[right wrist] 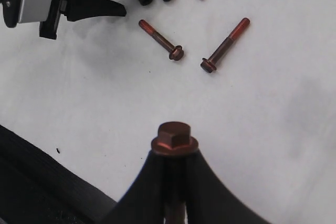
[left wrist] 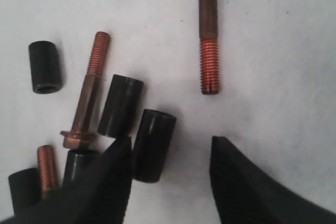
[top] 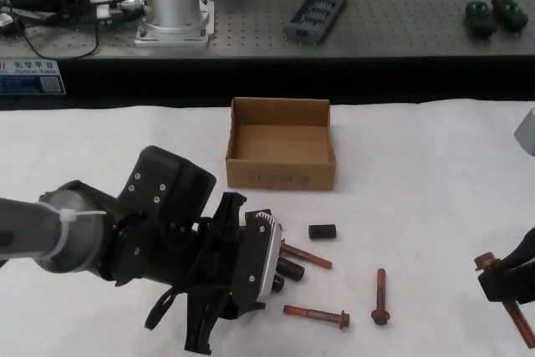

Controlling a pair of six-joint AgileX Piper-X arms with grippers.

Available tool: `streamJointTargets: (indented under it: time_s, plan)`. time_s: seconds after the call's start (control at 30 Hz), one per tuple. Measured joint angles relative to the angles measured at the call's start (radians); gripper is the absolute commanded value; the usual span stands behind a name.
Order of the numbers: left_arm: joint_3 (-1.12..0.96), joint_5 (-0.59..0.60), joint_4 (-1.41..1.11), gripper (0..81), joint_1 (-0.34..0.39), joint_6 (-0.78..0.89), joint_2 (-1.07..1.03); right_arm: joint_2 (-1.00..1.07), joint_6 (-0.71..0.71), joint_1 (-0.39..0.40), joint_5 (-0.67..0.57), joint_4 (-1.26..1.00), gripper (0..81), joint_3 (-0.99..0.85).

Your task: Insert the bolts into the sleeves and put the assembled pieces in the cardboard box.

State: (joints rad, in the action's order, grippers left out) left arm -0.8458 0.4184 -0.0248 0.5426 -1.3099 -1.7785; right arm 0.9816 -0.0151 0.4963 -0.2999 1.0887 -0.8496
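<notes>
- Sleeves (left wrist: pixel 121 106) and loose bolts (top: pixel 316 315) lie clustered on the bench (top: pixel 435 206) in front of the box (top: pixel 281 175), which has no assembled pieces in it yet.
- Left claw (left wrist: pixel 169 150) hangs spread just over one sleeve (left wrist: pixel 154 145), likely lining up a grasp.
- Right claw (right wrist: pixel 173 169) pinches a bolt (right wrist: pixel 174 139) by its shank, head exposed, well apart from the cluster, presumably ready for insertion.

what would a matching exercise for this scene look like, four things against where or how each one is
1 cardboard box
2 left claw
3 right claw
4 lone sleeve

a shut on a bolt
b open, over the clustered sleeves
c standing beyond all the loose parts
d lying alone just in front of the box

Pairs: 1-c, 2-b, 3-a, 4-d
</notes>
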Motion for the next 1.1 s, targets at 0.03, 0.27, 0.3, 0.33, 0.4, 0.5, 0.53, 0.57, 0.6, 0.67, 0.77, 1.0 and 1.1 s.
streamJointTargets:
  time_s: [0.03,0.27,0.3,0.33,0.4,0.5,0.53,0.57,0.6,0.67,0.77,1.0,1.1]
  plan:
    - [-0.006,0.0,0.0,34.5,0.0,0.0,-0.004,0.0,0.0,0.0,0.0,0.0,2.6,0.0]
    - [-0.051,0.011,0.0,34.5,-0.002,0.0,-0.041,0.0,0.0,0.0,0.0,0.0,2.6,0.0]
    - [-0.058,0.011,0.0,34.5,-0.002,0.0,-0.046,0.0,0.0,0.0,0.0,0.0,2.6,0.0]
    - [-0.06,0.011,0.0,34.5,-0.002,0.0,-0.047,0.0,0.0,0.0,0.0,0.0,2.6,0.0]
    - [-0.075,0.011,0.0,34.5,-0.002,0.0,-0.058,0.0,0.0,0.0,0.0,0.0,2.6,0.0]
    - [-0.092,0.011,0.0,34.5,-0.002,0.0,-0.071,0.0,0.0,0.0,0.0,0.0,2.6,0.0]
    - [-0.095,0.011,0.008,34.5,-0.002,0.0,-0.073,0.0,0.0,0.0,0.0,0.0,2.6,0.0]
    - [-0.096,0.011,0.009,34.5,-0.002,0.0,-0.073,0.0,0.0,0.0,0.0,0.0,2.6,0.0]
    - [-0.098,0.011,0.017,34.5,-0.002,0.0,-0.073,0.0,0.0,0.0,0.0,0.0,2.6,0.0]
    - [-0.104,0.011,0.041,34.4,-0.002,0.0,-0.073,0.0,0.0,0.0,0.0,-0.003,2.6,0.0]
    - [-0.114,0.011,0.084,28.4,-0.002,0.0,-0.073,0.0,0.0,0.0,0.0,-0.008,2.6,0.0]
    - [-0.118,0.016,0.138,19.7,-0.002,0.0,-0.073,0.0,0.0,0.0,0.0,-0.01,2.6,0.0]
    - [-0.118,0.018,0.142,19.7,-0.002,0.0,-0.073,0.0,0.0,0.0,0.0,-0.01,2.6,0.0]
